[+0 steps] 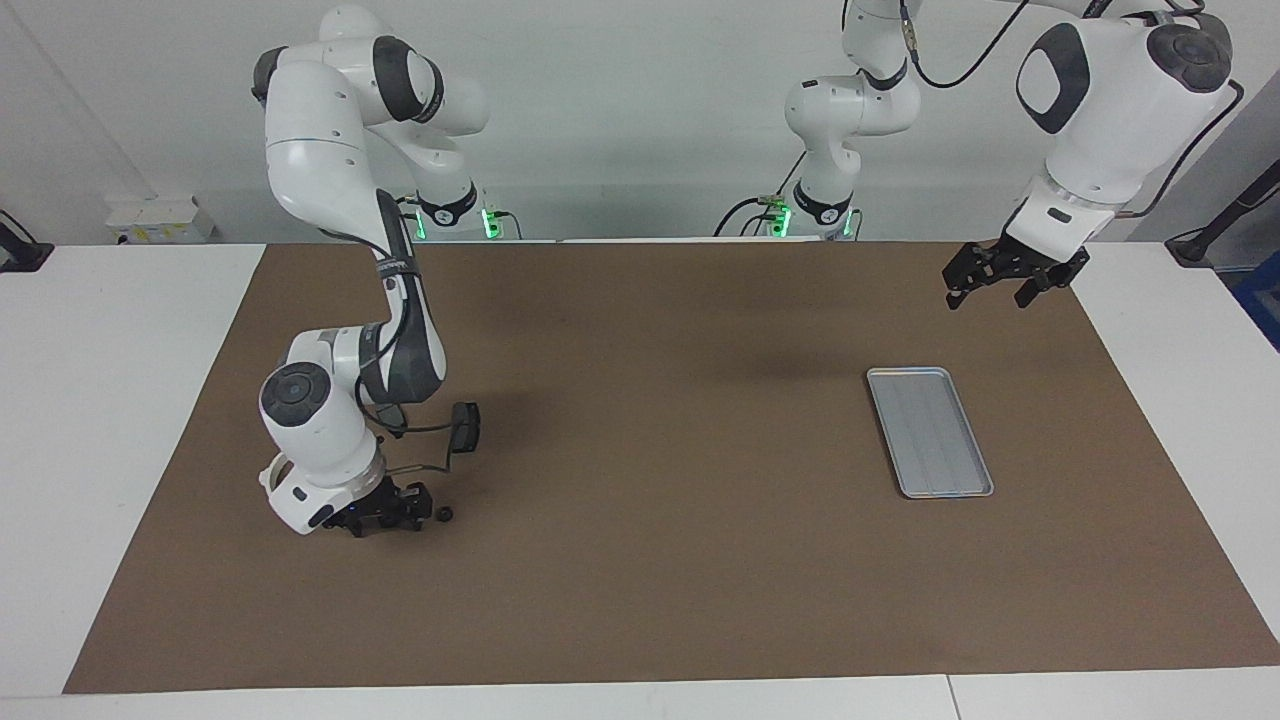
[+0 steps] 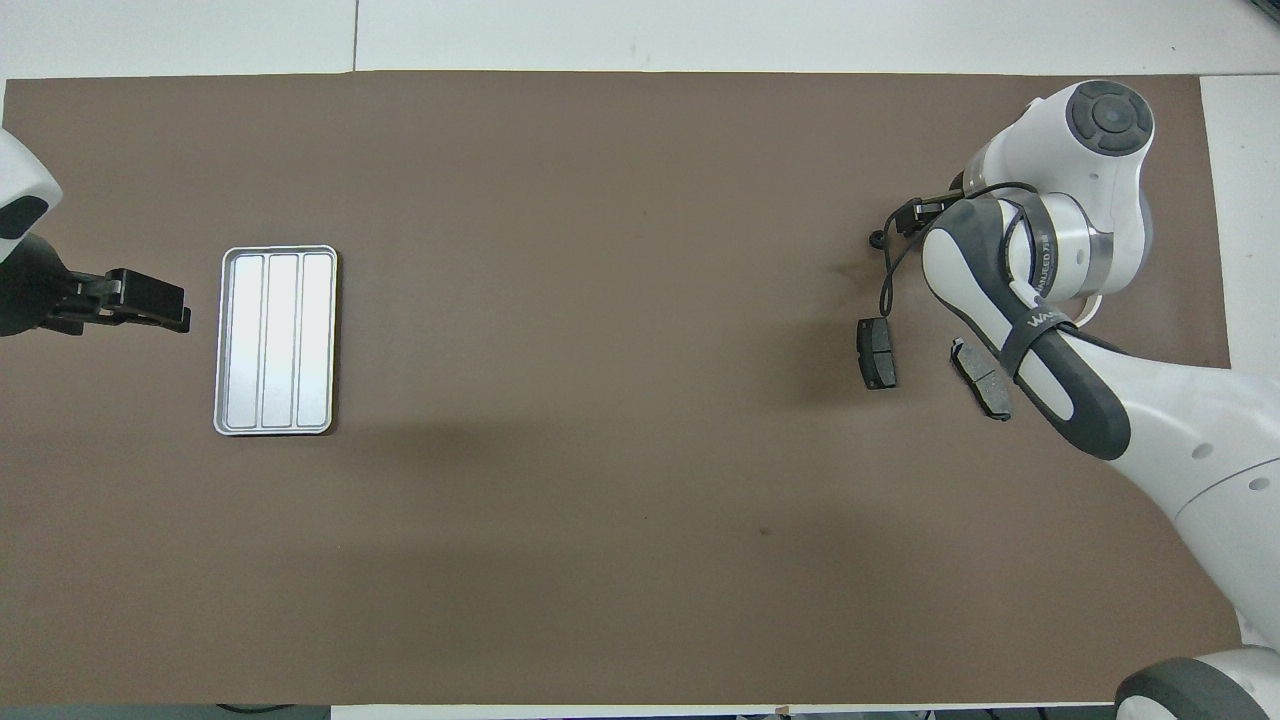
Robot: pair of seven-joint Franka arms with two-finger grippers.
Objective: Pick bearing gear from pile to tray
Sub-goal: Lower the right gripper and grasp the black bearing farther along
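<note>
Brown mat (image 1: 640, 560): small black round piece (image 1: 445, 514) just beside right fingers (image 1: 418, 508).

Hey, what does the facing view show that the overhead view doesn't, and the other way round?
Only facing: that the right gripper is down at the brown mat, beside a tiny black round piece. Only overhead: the whole of the second dark grey brake-pad-like plate, which the right arm partly hides in the facing view. Both: the flat rectangular silver-grey metal tray, one dark grey plate, the round piece, and the left gripper waiting over the mat near the tray.
</note>
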